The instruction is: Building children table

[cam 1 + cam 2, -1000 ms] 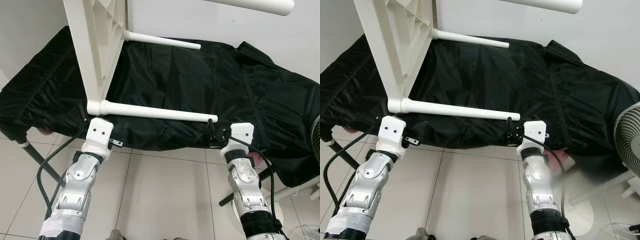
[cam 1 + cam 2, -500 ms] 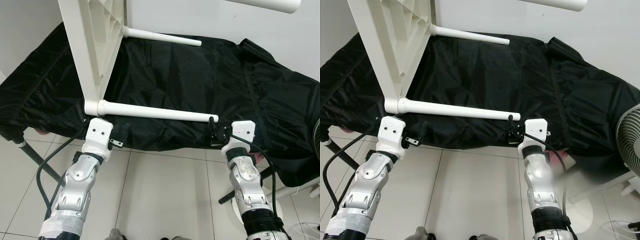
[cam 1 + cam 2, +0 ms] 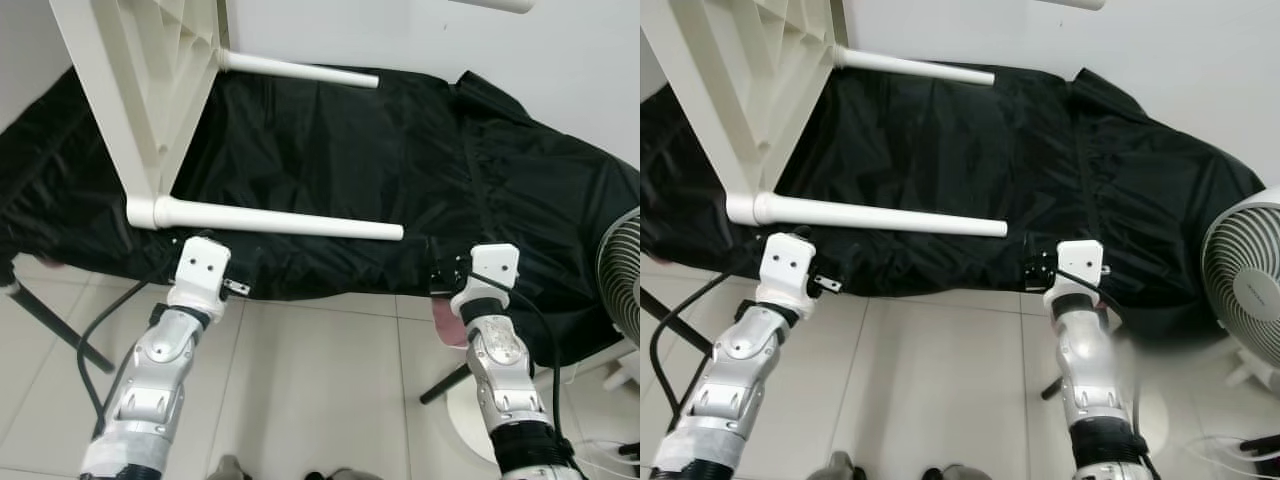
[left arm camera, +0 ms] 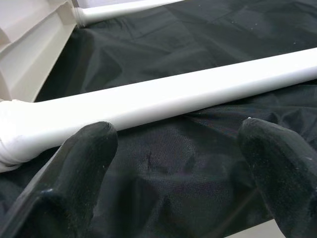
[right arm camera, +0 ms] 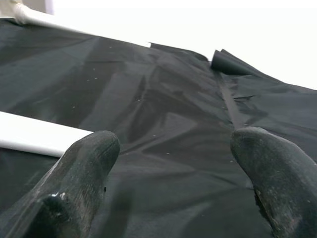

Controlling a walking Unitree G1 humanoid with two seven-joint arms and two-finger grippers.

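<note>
The white children's table (image 3: 140, 95) is tipped on its side at the left end of the black-draped tabletop (image 3: 420, 170), ribbed underside showing, legs jutting out to the right. The near leg (image 3: 270, 218) is the one that matters: its long axis runs left to right along the front edge of the cloth, socket end at the left, free tip at the right.

Left pincer (image 4: 178, 171) sits just below the socket end, fingers spread wide and holding nothing, the leg crossing just beyond the fingertips (image 4: 89, 148). That arm looks nearest the joint.

Moving right, the right pincer (image 5: 173, 163) is also spread and empty, near the front edge of the cloth. The leg's free tip (image 5: 44, 139) ends short of the gap between its fingers, off to the robot's left, so my read is it would have to shift left to catch it.

The count: one table, a near leg, a far leg (image 3: 295, 70) and part of a third at the top edge, two pincers, one white fan (image 3: 1240, 275) at far right.
</note>
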